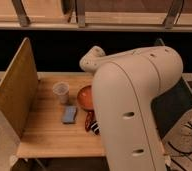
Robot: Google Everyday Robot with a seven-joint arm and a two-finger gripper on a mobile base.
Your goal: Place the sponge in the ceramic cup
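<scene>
The sponge (69, 114), a small flat blue-grey pad, lies on the wooden table (49, 135) just in front of the ceramic cup (61, 92). The cup is pale and round and stands upright on the table's left part. My gripper is not in view; the big white arm (134, 100) fills the right half of the picture and hides whatever is behind it.
An orange-red bowl (85, 97) sits right of the cup, partly behind the arm. A black-and-white striped bar (93, 125) lies by the arm's edge. A tall wooden panel (14, 90) walls the table's left side. Cables (191, 130) lie on the floor at right.
</scene>
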